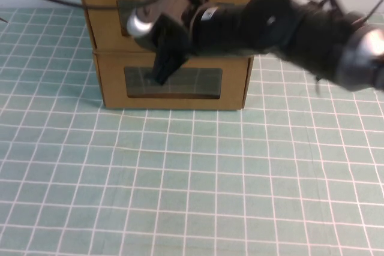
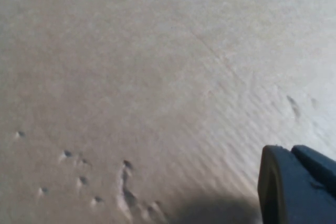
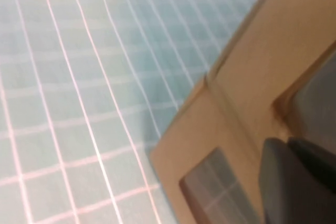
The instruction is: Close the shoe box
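Right hand (image 1: pixel 163 67) at shoe box (image 1: pixel 174 82) window, grip unclear; left hand (image 2: pixel 296 187) against cardboard.

The green gridded mat (image 1: pixel 180 184) lies open across the near half of the table and to either side of the stacked boxes. The lower shoe box (image 1: pixel 234 91) and the upper cardboard box (image 1: pixel 102 4) block the far middle. The right gripper (image 1: pixel 162 76) and its arm cross in front of both boxes from the right. The left gripper (image 2: pixel 296 187) sits close against bare cardboard.
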{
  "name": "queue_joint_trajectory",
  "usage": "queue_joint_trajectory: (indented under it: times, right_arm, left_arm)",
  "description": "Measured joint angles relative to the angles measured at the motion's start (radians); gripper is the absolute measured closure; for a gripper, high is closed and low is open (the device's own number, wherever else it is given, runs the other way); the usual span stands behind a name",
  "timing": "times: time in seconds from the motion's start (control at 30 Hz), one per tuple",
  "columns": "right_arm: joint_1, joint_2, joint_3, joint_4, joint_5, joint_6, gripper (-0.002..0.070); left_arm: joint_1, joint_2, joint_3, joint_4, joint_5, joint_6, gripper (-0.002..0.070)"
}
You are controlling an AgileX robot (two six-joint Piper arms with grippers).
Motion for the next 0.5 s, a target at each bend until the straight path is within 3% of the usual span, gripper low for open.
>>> queue_joint_trajectory:
  times: [0.23, 0.4, 0.5]
  right_arm:
    - [0.000, -0.160, -0.007, -0.068, 0.086, 0.150, 0.0690]
    - [0.000, -0.233, -0.080, -0.363, 0.180, 0.452, 0.0690]
    - [0.000, -0.254, -0.162, -0.611, 0.338, 0.693, 0.0690]
  left_arm:
    - [0.002, -0.102, 0.000, 0.026, 0.012, -0.038, 0.0680]
    - [0.035, -0.216, 0.000, 0.050, 0.020, -0.074, 0.0680]
    - [0.044, -0.298, 0.000, 0.103, 0.038, -0.096, 0.0680]
